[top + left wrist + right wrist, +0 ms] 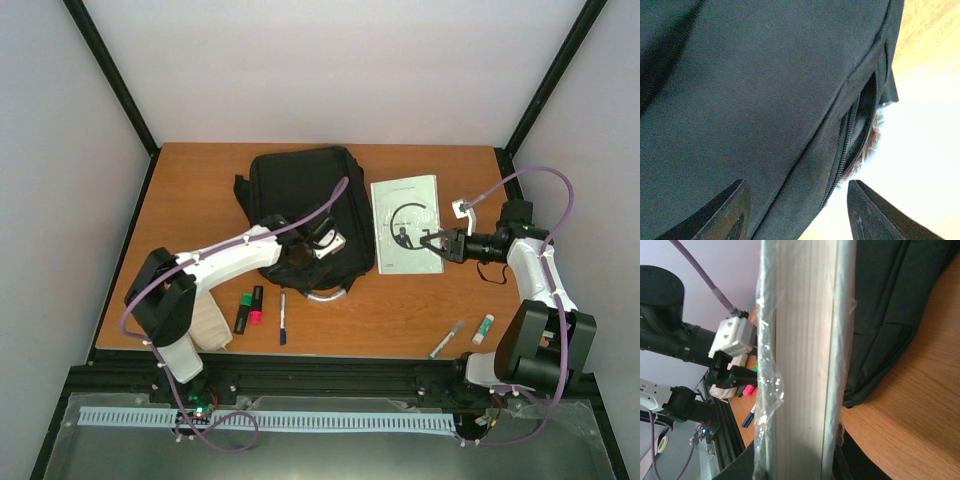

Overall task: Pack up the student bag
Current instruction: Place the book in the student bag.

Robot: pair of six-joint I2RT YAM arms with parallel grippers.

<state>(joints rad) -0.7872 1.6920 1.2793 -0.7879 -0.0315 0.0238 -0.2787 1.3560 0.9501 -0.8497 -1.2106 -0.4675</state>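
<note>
**Desk:** Where's the bag on your feed?

**Operator:** I've got the student bag (300, 195) lying flat on the far middle of the table (420, 310). It's the biggest thing there. It's black, soft fabric and roughly rectangular, with a dark strap (243, 195) poking out on its left side.

**Desk:** And up close?

**Operator:** On my left wrist camera it fills about the left two thirds of the view. I see plain matte black weave and a stitched seam running diagonally. A zip (847, 145) runs along the edge, and a short stretch of it gapes open onto darkness.

**Desk:** Left fingers?

**Operator:** My left gripper (797, 210) hangs over the bag's near right part. Its fingers are apart with fabric and some bright tabletop showing between them, and I see nothing pinched.

**Desk:** Right side?

**Operator:** My right gripper (433, 245) is clamped on the near right edge of a book (405, 215). The book has a pale cover with a black ring mark and is wrapped in clear plastic. From the right wrist I see its page edge standing between my fingers, with the bag dark behind it. The book sits just right of the bag, and I can't tell whether they touch.

**Desk:** Anything else out there?

**Operator:** Two highlighters (250, 308) and a pen (283, 318) lie in front of the bag. A whitish ribbed pouch (210, 325) sits beside my left arm. A marker (447, 339) lies near my right arm.
</note>
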